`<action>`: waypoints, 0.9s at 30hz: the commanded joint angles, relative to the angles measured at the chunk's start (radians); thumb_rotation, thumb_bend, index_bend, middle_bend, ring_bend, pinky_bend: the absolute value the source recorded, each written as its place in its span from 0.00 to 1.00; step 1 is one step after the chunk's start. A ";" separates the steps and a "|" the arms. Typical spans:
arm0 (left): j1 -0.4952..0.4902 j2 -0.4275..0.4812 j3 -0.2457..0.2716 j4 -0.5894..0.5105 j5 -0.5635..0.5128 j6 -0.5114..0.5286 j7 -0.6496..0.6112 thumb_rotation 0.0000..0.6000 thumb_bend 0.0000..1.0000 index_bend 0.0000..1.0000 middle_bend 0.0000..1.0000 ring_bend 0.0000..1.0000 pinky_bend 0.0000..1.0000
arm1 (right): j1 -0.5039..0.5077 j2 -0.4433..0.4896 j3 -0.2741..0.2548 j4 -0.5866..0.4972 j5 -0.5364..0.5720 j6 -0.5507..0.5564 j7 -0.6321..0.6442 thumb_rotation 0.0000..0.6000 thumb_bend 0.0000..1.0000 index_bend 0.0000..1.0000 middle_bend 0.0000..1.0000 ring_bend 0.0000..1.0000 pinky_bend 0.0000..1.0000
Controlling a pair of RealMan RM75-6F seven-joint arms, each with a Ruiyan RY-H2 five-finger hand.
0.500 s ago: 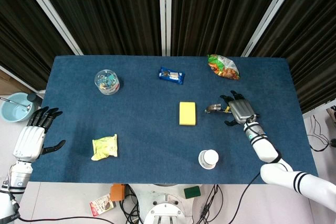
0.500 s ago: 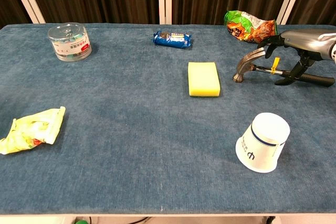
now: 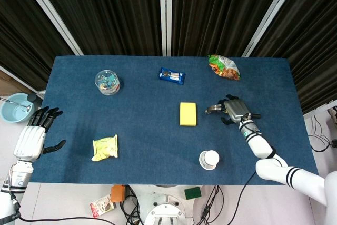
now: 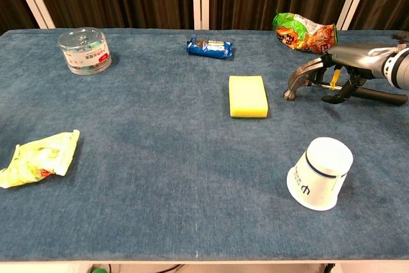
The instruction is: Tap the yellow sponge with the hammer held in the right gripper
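The yellow sponge (image 3: 188,114) is lying flat near the middle of the blue table (image 3: 147,146), a little right of centre, and nothing is touching it. Just to its right the hammer (image 4: 319,81) is lying on the cloth, its metal head pointing toward the sponge but sitting clearly apart from it, its dark handle running off to the right. The right hand (image 3: 236,110) is sitting right over that handle, palm down, and its fingers (image 4: 339,91) are curling down on both sides of the shaft; from the chest view they are reaching the handle, though whether they are actually clamping it I cannot tell.

Over on the far side, the left hand (image 3: 36,135) is hanging off the table's left edge, fingers spread apart and holding nothing.

Around the table: a white paper cup (image 4: 319,172) is standing upside down near the front edge, below the hammer. A crumpled yellow wrapper (image 3: 105,147) is sitting front left, a clear round tub (image 3: 107,81) back left, a blue snack packet (image 3: 172,75) at the back centre, and a colourful chip bag (image 3: 224,67) back right, behind the hammer.
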 commanded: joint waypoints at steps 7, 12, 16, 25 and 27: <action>0.014 -0.007 0.006 0.020 -0.006 0.010 -0.017 1.00 0.15 0.17 0.13 0.04 0.08 | 0.021 -0.026 -0.006 0.024 0.011 -0.007 -0.006 1.00 0.46 0.42 0.42 0.18 0.23; 0.019 -0.009 0.007 0.028 -0.003 0.018 -0.026 1.00 0.15 0.18 0.13 0.04 0.08 | 0.023 -0.030 -0.014 0.030 0.018 -0.008 -0.010 1.00 0.51 0.45 0.45 0.21 0.24; 0.021 -0.011 0.008 0.034 -0.002 0.018 -0.031 1.00 0.15 0.17 0.13 0.04 0.08 | 0.023 -0.032 -0.016 0.033 0.021 -0.002 -0.012 1.00 0.53 0.47 0.46 0.22 0.24; 0.026 -0.015 0.010 0.045 -0.001 0.023 -0.040 1.00 0.15 0.18 0.13 0.04 0.08 | 0.024 -0.031 -0.017 0.035 0.028 0.003 -0.006 1.00 0.61 0.48 0.47 0.23 0.26; 0.027 -0.015 0.010 0.046 -0.002 0.022 -0.042 1.00 0.15 0.18 0.13 0.04 0.08 | 0.023 -0.031 -0.019 0.036 0.026 0.005 -0.004 1.00 0.61 0.49 0.47 0.24 0.26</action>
